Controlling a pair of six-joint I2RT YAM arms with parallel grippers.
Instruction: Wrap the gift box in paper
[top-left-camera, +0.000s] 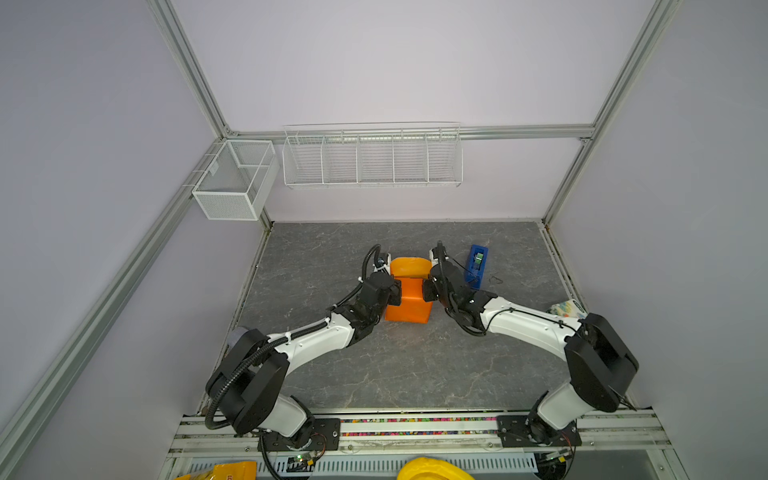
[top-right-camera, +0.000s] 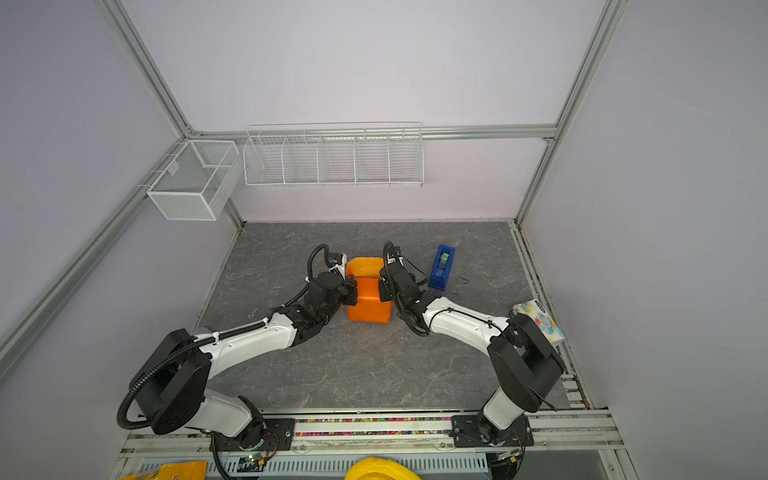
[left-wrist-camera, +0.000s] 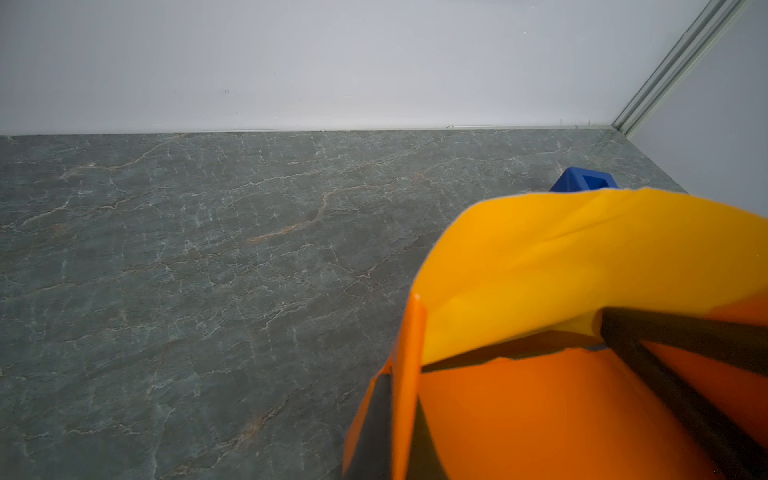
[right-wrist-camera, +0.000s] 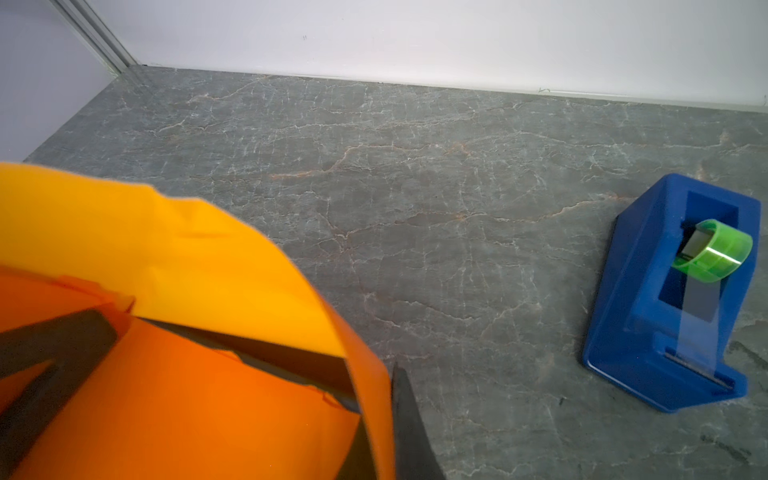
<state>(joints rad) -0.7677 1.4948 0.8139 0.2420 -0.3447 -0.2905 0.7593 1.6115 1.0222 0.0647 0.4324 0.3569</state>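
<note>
The orange paper (top-left-camera: 409, 299) (top-right-camera: 368, 299) stands mid-table, folded up over the gift box, which is hidden beneath it. Its far flap curls upward, yellow-orange (left-wrist-camera: 561, 257) (right-wrist-camera: 166, 257). My left gripper (top-left-camera: 395, 292) (top-right-camera: 352, 291) is shut on the paper's left upright fold; in the left wrist view the fold runs between the dark fingers of that gripper (left-wrist-camera: 401, 415). My right gripper (top-left-camera: 428, 291) (top-right-camera: 382, 289) is shut on the right fold, which in the right wrist view is pinched in that gripper (right-wrist-camera: 380, 424).
A blue tape dispenser (top-left-camera: 477, 266) (top-right-camera: 442, 266) (right-wrist-camera: 673, 299) with a green roll stands just right of the right gripper. A colourful patterned packet (top-left-camera: 567, 309) (top-right-camera: 540, 322) lies at the table's right edge. White wire baskets (top-left-camera: 372, 160) (top-left-camera: 235, 178) hang on the back wall.
</note>
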